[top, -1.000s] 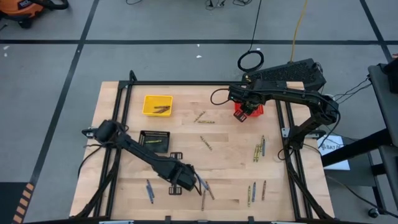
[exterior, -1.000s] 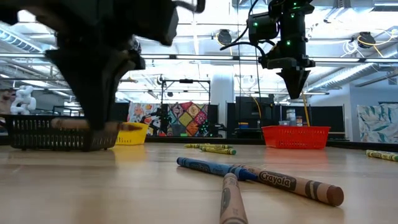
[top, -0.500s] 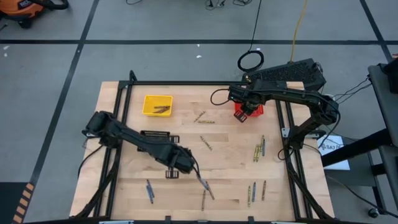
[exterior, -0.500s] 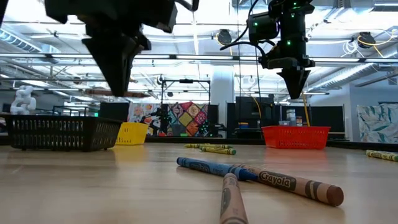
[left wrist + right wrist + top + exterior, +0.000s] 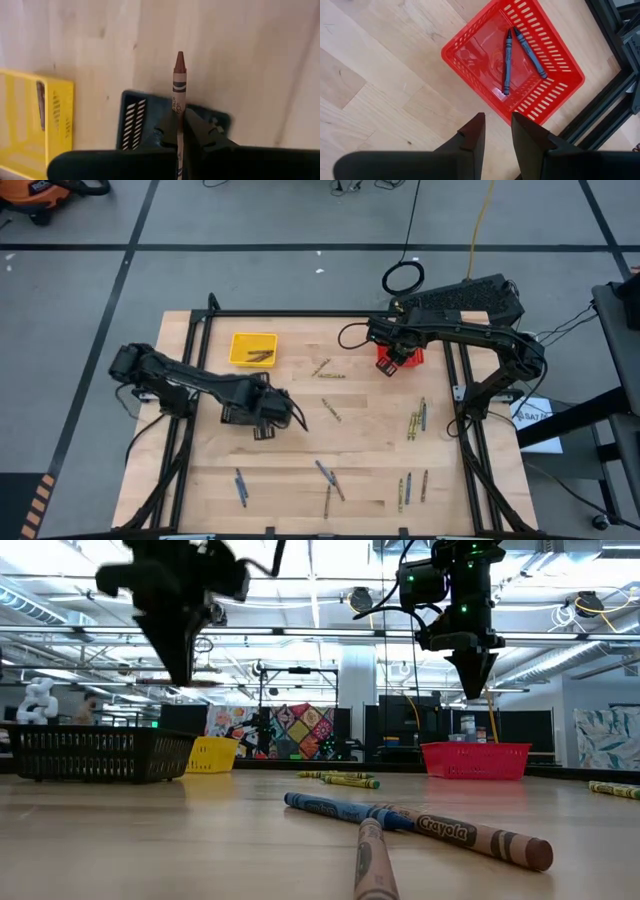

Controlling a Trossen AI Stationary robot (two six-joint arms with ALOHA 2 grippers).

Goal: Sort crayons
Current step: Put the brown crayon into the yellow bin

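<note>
I have a brown crayon (image 5: 179, 82) pinched in the left gripper (image 5: 180, 131), which hangs over the black basket (image 5: 236, 397) on the left side of the table (image 5: 370, 450). The fingers (image 5: 165, 127) are clamped on its lower half, with the tip sticking straight out ahead. It is a thin, stiff stick, surely very light, so weight is no worry. I judge the paper wrapper gives decent friction, but the wax core could snap or dent under a hard squeeze. Gripping near the middle, across the wrapper, seems safest to me; a hold near one end would let it pivot.

The right gripper (image 5: 495, 130) waits over the table just beside the red basket (image 5: 555, 95), fingers parted with nothing between them. Two blue crayons (image 5: 507, 60) lie in that basket, and a few brown ones (image 5: 261, 356) in the yellow basket (image 5: 240, 343).

Most of the rest are loose on the table: a blue and brown group (image 5: 328, 480) near the front, a cluster (image 5: 416, 420) on the right, and more in the middle (image 5: 330, 410). Lying flat, they will likely roll when nudged, so I would come straight down across each one's length.
</note>
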